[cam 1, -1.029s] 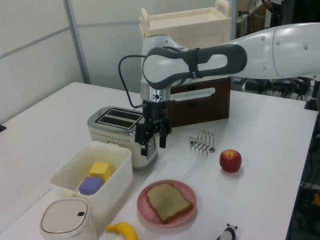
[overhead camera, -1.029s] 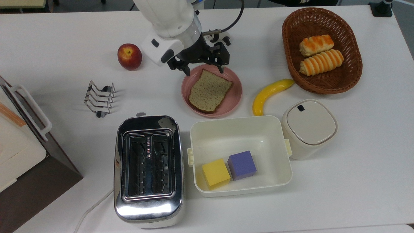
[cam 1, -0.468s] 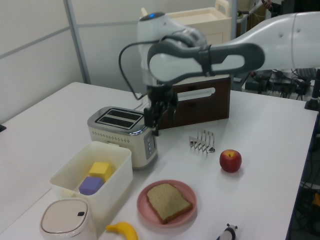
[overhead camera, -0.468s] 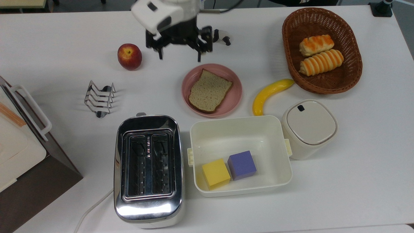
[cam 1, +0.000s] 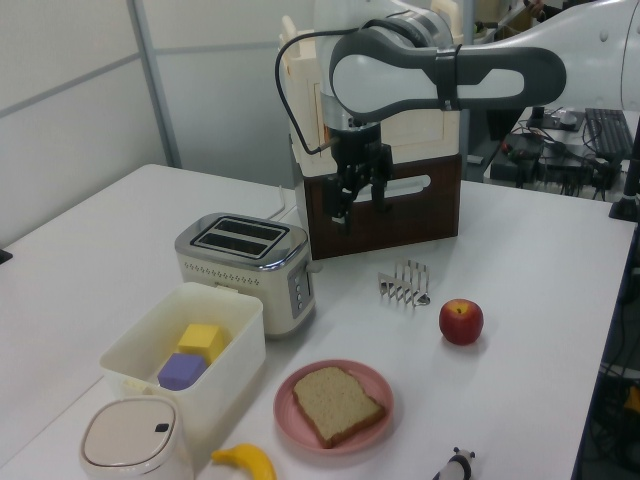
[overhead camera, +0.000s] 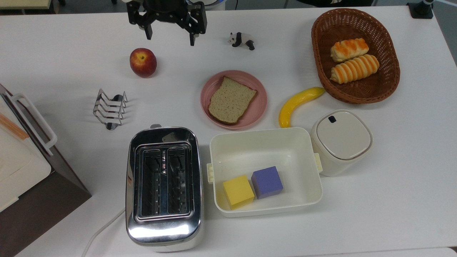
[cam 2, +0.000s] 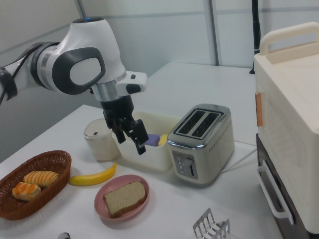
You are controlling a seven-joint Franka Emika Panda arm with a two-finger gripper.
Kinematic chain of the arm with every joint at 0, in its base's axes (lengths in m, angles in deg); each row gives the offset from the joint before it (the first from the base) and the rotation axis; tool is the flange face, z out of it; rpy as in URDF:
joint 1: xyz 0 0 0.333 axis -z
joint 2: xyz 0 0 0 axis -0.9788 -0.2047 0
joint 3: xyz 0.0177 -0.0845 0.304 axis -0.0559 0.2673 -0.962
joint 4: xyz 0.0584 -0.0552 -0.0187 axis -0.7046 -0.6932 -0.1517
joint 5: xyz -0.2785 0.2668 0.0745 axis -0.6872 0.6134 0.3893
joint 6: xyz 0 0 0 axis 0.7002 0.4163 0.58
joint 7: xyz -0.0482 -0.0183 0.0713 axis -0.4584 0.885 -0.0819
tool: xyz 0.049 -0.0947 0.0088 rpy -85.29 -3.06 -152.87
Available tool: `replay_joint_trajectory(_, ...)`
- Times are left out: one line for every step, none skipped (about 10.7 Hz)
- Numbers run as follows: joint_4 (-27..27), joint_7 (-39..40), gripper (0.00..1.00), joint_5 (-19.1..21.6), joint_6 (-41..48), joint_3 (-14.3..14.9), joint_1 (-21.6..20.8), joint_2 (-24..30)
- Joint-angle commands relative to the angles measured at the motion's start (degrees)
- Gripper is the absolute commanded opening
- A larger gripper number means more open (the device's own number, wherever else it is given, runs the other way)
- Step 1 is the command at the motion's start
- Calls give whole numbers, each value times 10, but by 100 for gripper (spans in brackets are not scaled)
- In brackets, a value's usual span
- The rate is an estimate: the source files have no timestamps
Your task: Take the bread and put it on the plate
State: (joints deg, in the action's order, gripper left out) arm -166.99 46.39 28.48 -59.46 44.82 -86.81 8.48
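Currently the bread [overhead camera: 231, 100] lies flat on the plate [overhead camera: 258, 110], inside its rim. The gripper [overhead camera: 169, 35] hangs above the tabletop [overhead camera: 392, 200], well apart from the plate at the top view's upper left; its jaws stand apart and hold nothing. The apple [overhead camera: 142, 62] rests on the tabletop to the plate's left in the top view.

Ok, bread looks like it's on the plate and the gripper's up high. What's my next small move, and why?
Probably just hold the gripper clear, or retreat it. The bread slice lies flat inside the pink plate, and the open fingers carry nothing and hang apart from it, so no further grasp seems needed.
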Motion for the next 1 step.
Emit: replay_joint_trajectory(-25, -1, 100, -5, 18, -5, -2, 25)
